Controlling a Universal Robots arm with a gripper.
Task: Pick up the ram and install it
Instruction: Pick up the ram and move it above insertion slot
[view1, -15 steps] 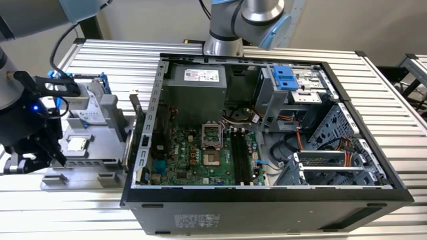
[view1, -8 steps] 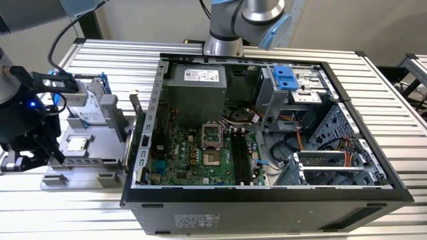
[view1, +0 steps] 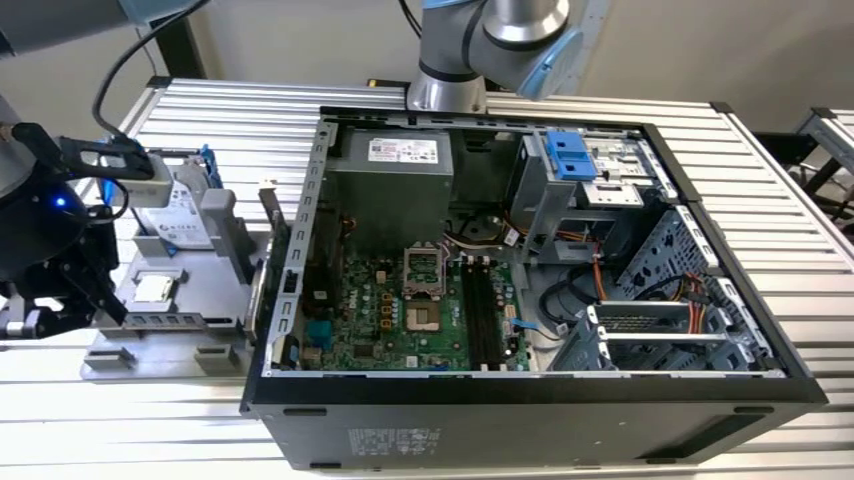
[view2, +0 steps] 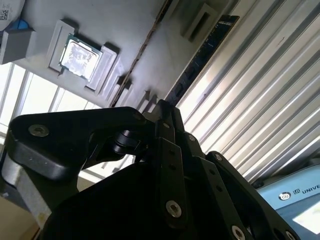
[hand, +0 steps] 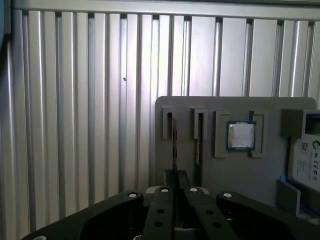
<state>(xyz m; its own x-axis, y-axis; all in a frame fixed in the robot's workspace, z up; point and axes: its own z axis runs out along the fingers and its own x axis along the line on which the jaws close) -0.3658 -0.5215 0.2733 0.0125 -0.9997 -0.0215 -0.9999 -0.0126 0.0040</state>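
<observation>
Claw (hand: 176, 174): mine, hung nose-down over the grey parts tray (hand: 240, 175), lined up along the stick; pinched shut on it
Ram (hand: 174, 145): on edge in my claw's fingertips, lifted clear of its tray slot, top edge gripped
Processor chip (hand: 241, 136): flat in its pocket, near

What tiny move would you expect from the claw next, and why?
Probably a small lift of the claw with the ram in it: the stick hangs in the claw, clear of the grey holder, and the motherboard's black slots look bare, so nothing seems installed yet.
</observation>
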